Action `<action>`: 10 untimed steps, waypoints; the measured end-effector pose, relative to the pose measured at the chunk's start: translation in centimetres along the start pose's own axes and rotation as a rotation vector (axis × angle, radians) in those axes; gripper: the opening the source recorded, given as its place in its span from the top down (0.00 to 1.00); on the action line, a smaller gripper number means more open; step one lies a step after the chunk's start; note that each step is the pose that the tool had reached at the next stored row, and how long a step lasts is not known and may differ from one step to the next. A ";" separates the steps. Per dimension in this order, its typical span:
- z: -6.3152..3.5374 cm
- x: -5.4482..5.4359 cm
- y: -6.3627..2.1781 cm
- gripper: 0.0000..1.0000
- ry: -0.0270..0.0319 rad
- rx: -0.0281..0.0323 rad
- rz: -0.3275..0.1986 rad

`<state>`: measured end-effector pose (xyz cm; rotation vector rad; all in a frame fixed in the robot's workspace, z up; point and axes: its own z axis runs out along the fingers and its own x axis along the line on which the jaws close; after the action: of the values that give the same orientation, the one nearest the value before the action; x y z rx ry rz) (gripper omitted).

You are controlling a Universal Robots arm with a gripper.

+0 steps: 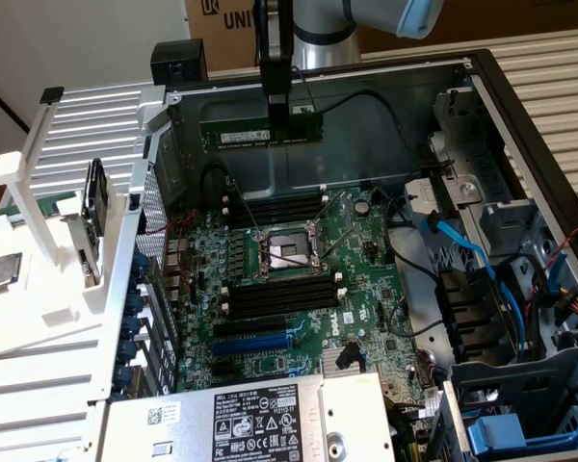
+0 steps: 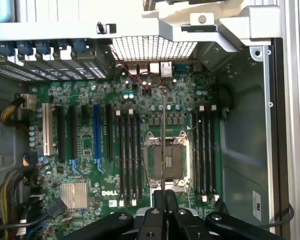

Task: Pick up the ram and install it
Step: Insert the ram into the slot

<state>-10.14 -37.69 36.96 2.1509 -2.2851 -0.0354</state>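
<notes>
The ram (image 1: 246,131), a long green stick with a pale label, hangs level above the open computer case near its back wall. My gripper (image 1: 277,117) is shut on it near its middle, a little to the exterior view's right. In the wrist view the ram (image 2: 163,130) appears edge-on as a thin line running out from the fingertips (image 2: 159,199), over the processor socket (image 2: 167,160). Black memory slots lie on both sides of the socket (image 1: 287,252): one bank (image 1: 275,207) toward the back and one bank (image 1: 279,294) toward the front. The ram is well above the motherboard (image 1: 361,250).
A white rack (image 1: 48,289) on the exterior view's left carries a silver processor chip (image 1: 0,271). A power supply (image 1: 250,419) sits at the front. Blue cables (image 1: 472,260) and a drive cage (image 1: 520,385) crowd the exterior view's right. Case walls (image 1: 366,82) ring the board.
</notes>
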 end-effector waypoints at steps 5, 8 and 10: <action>0.59 0.0 -0.54 0.88 -0.0077 -0.0003 0.006; 0.68 0.0 -0.56 0.88 -0.0089 -0.0005 0.008; 0.72 0.0 -0.56 0.88 -0.0097 -0.0005 0.008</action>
<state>-9.59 -37.69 36.23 2.1456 -2.2989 -0.0465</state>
